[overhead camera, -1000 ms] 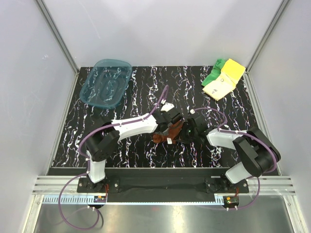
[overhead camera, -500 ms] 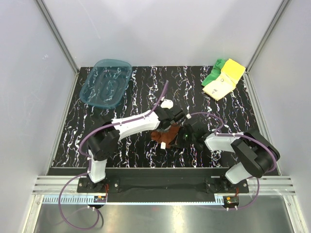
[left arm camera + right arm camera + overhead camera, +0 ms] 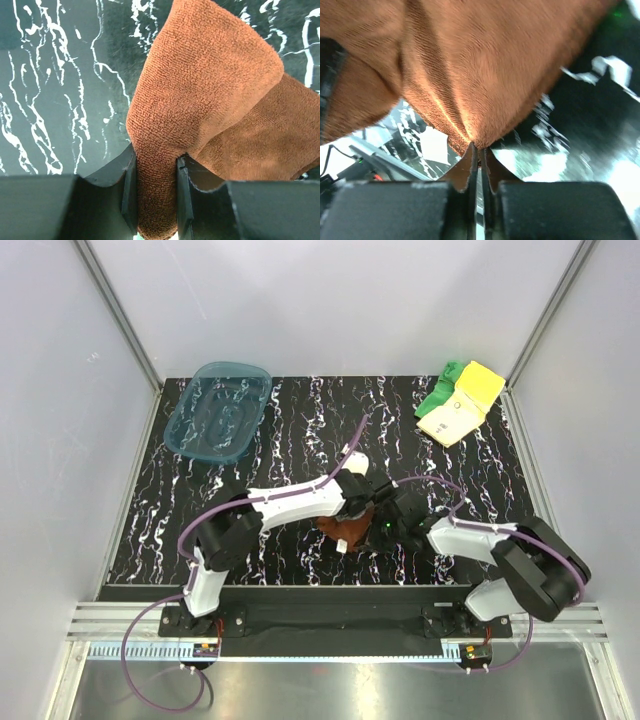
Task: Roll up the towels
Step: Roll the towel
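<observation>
No writing, label, brand or number is legible anywhere; the dark marks on the pale yellow towel are too small to read.

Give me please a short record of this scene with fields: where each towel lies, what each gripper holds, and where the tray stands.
rust-brown towel: bunched up at the near middle of the table, between the two grippers, not yet rolled
left gripper: shut on a thick fold of the rust-brown towel
right gripper: shut, pinching the rust-brown towel's edge
pale yellow towel: far right corner, folded, untouched
green towel: far right corner, touching the pale yellow towel
teal tray: far left corner
</observation>
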Controlling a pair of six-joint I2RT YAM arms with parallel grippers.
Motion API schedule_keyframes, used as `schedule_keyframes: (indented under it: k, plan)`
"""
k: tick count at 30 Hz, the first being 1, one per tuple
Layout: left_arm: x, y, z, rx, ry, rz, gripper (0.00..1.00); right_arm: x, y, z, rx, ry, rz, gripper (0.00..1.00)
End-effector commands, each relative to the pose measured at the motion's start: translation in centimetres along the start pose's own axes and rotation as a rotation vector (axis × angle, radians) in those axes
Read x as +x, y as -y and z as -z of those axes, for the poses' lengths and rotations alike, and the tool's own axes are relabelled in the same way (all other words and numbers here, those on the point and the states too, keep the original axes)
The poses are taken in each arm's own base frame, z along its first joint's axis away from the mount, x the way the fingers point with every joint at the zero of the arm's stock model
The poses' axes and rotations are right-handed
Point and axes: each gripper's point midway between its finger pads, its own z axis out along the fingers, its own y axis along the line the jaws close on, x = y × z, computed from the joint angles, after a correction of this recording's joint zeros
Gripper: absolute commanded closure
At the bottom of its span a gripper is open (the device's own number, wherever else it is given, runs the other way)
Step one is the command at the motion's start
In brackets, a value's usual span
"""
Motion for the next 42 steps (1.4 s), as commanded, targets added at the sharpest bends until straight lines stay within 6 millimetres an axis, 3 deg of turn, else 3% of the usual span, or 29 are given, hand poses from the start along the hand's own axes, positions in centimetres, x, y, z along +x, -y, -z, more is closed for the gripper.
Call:
schedule_keyframes:
  k: [1, 3, 4, 5, 7, 9, 10, 14, 15, 18, 22, 25, 26, 28, 29, 32, 36, 38, 42]
  plan:
    - [2.0, -0.2, 0.3, -0.098, 0.072, -0.091, 0.80, -0.9, -1.0, 2.4, 0.005, 0.068, 0.035, 0.90]
    - [2.2, -0.1, 0.5, -0.106, 0.084, -0.101, 0.79, -1.2, -1.3, 3.4, -0.008, 0.094, 0.039, 0.76]
    - [2.2, -0.1, 0.5, -0.108, 0.087, -0.100, 0.80, -1.3, -1.4, 4.6, -0.013, 0.117, 0.041, 0.57]
    - [2.4, 0.0, 0.6, -0.107, 0.090, -0.104, 0.80, -1.3, -1.3, 5.2, -0.008, 0.128, 0.043, 0.47]
    - [2.7, 0.0, 0.5, -0.108, 0.094, -0.103, 0.80, -1.4, -0.7, 7.0, 0.016, 0.164, 0.044, 0.36]
    - [3.0, -0.1, 0.5, -0.109, 0.100, -0.107, 0.80, -1.4, 0.5, 8.4, 0.068, 0.191, 0.040, 0.34]
    - [3.1, 0.0, 0.6, -0.108, 0.102, -0.109, 0.79, -1.5, 0.0, 9.6, 0.036, 0.217, 0.040, 0.32]
    - [3.6, 0.0, 0.8, -0.117, 0.124, -0.130, 0.80, -2.4, 1.2, 13.2, 0.084, 0.325, 0.036, 0.30]
    - [3.7, 0.0, 0.8, -0.117, 0.126, -0.133, 0.79, -2.4, 2.3, 14.0, 0.134, 0.344, 0.031, 0.30]
    - [3.9, 0.2, 0.7, -0.133, 0.132, -0.156, 0.79, -3.3, 1.6, 17.1, 0.097, 0.433, 0.026, 0.28]
    - [3.5, 0.9, 0.9, -0.167, 0.153, -0.180, 0.77, -4.2, 1.0, 19.5, 0.084, 0.505, 0.019, 0.28]
    - [3.2, 1.5, 1.2, -0.174, 0.175, -0.179, 0.66, -5.2, 0.3, 21.9, 0.050, 0.588, 0.031, 0.28]
    - [3.2, 1.7, 1.2, -0.169, 0.180, -0.180, 0.49, -5.5, 0.2, 22.5, 0.049, 0.608, 0.035, 0.27]
    - [3.2, 2.0, 1.4, -0.163, 0.187, -0.184, 0.36, -6.2, -0.1, 24.2, 0.062, 0.655, 0.049, 0.27]
    - [3.3, 2.2, 1.5, -0.159, 0.190, -0.188, 0.23, -6.4, -0.1, 24.7, 0.071, 0.667, 0.052, 0.27]
    - [2.9, 2.7, 2.4, -0.140, 0.201, -0.185, 0.09, -7.5, -0.5, 27.6, 0.084, 0.747, 0.067, 0.27]
    - [2.2, 3.0, 4.4, -0.099, 0.209, -0.173, 0.06, -8.2, -1.1, 29.6, 0.080, 0.802, 0.074, 0.26]
    - [0.8, 2.5, 6.4, -0.058, 0.229, -0.134, 0.02, -8.4, -1.4, 29.8, 0.077, 0.806, 0.078, 0.26]
    - [-2.1, 1.0, 10.5, 0.038, 0.277, -0.056, 0.01, -8.7, -2.4, 28.8, 0.073, 0.780, 0.092, 0.27]
